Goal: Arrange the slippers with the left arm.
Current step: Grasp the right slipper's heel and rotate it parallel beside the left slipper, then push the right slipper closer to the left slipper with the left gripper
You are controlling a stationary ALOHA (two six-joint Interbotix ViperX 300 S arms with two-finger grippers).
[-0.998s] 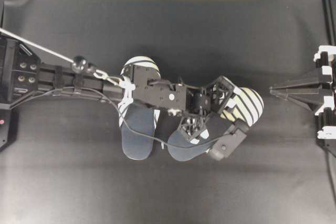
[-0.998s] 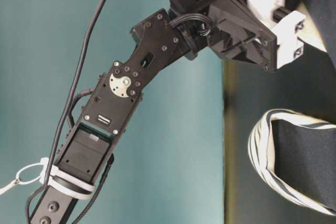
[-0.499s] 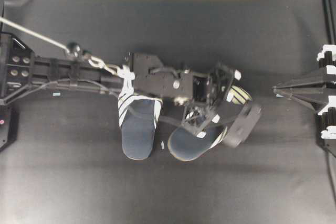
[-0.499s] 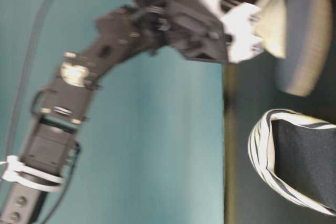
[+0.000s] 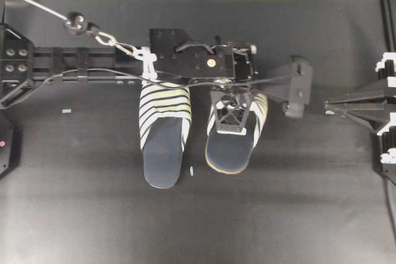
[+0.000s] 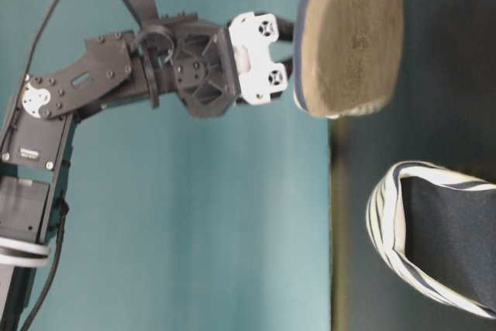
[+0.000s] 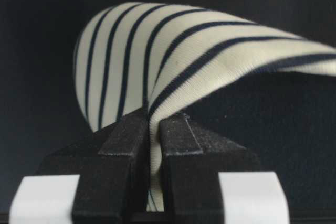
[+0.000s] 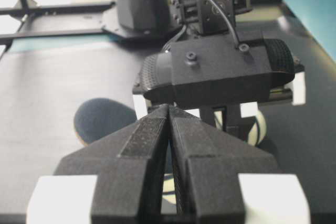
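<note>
Beneath the left arm (image 5: 185, 63), both slippers' toes were partly hidden; the left gripper (image 7: 154, 145) pinched the right slipper (image 5: 230, 149), heels toward 6 o'clock beside the left slipper (image 5: 162, 140).

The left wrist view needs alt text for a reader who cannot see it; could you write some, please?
Close-up of two black fingers pinching the edge of a slipper's cream, dark-striped toe cover, which arches up and to the right against a dark background.

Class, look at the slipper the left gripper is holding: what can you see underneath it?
The held slipper shows its tan sole; it looks lifted off the black mat, gripped by the left gripper. The mat directly beneath it is covered from overhead.
</note>
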